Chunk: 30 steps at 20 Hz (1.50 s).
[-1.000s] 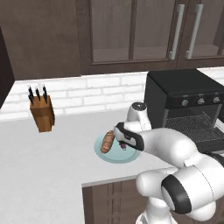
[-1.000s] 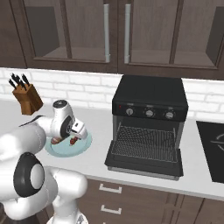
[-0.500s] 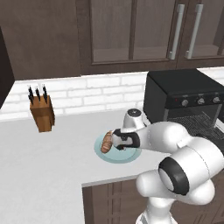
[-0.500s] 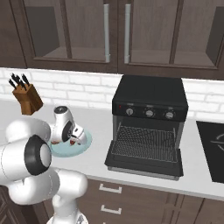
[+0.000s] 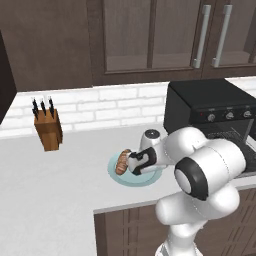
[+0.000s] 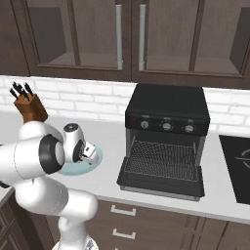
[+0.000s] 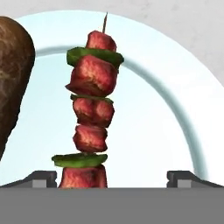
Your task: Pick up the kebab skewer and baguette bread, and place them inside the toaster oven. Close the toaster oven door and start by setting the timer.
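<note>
The kebab skewer [image 7: 92, 109], red meat chunks with green pepper slices, lies on a pale blue plate [image 7: 175, 109]. My gripper [image 7: 113, 179] is open just above it, one fingertip on each side of the skewer's near end and neither touching it. Beside the skewer on the plate lies the brown baguette bread [image 7: 13, 74]. The left base view shows the gripper [image 5: 136, 166] low over the plate [image 5: 120, 178], with the baguette bread [image 5: 122, 161] at its left. The black toaster oven [image 6: 168, 117] stands to the right, and its door [image 6: 161, 178] hangs down open.
A wooden knife block [image 5: 47, 127] stands at the back left of the counter. A dark cooktop [image 6: 239, 166] lies right of the oven. The oven's wire rack [image 6: 163, 158] is bare. Dark cabinets hang above the brick backsplash.
The hand has come down closer over the plate and the arm's elbow has swung outward. The jaws have stayed open. Skewer and bread have not moved.
</note>
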{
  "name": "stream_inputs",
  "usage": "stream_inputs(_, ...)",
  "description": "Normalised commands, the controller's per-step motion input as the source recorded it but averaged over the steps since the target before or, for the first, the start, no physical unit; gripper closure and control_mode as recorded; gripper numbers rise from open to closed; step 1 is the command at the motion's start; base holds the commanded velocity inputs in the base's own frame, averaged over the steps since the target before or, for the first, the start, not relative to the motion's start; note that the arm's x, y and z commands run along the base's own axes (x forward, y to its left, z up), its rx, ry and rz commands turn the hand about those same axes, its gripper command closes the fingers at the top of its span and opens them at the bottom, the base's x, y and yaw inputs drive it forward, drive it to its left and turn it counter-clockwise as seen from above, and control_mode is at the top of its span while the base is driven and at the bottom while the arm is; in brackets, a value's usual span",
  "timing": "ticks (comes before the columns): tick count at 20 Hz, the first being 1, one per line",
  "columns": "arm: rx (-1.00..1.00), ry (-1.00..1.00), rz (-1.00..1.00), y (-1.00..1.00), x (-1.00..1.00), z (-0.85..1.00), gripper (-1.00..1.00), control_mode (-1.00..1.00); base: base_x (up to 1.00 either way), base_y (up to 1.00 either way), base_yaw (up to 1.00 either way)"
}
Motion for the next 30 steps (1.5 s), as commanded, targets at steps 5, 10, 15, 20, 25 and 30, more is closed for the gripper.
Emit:
stream_inputs(5, 0.00, 0.01, 0.00, 0.01, 0.33, -0.07, -1.00, -1.00, 0.00, 0.00, 0.00)
stream_inputs(10, 0.00, 0.00, 0.00, 0.17, 0.29, -0.10, -1.00, -1.00, 0.00, 0.00, 0.00)
stream_inputs(15, 0.00, 0.00, 0.00, 0.04, 0.13, -0.05, -1.00, -1.00, 0.00, 0.00, 0.00)
stream_inputs(20, 0.00, 0.08, 0.00, 0.11, -0.03, -0.20, 1.00, -1.00, 0.00, 0.00, 0.00)
stream_inputs(25, 0.00, 0.06, 0.00, 0.00, -0.08, -0.10, 1.00, -1.00, 0.00, 0.00, 0.00)
stream_inputs(30, 0.02, 0.13, 0.00, -0.15, -0.17, 0.15, 1.00, -1.00, 0.00, 0.00, 0.00)
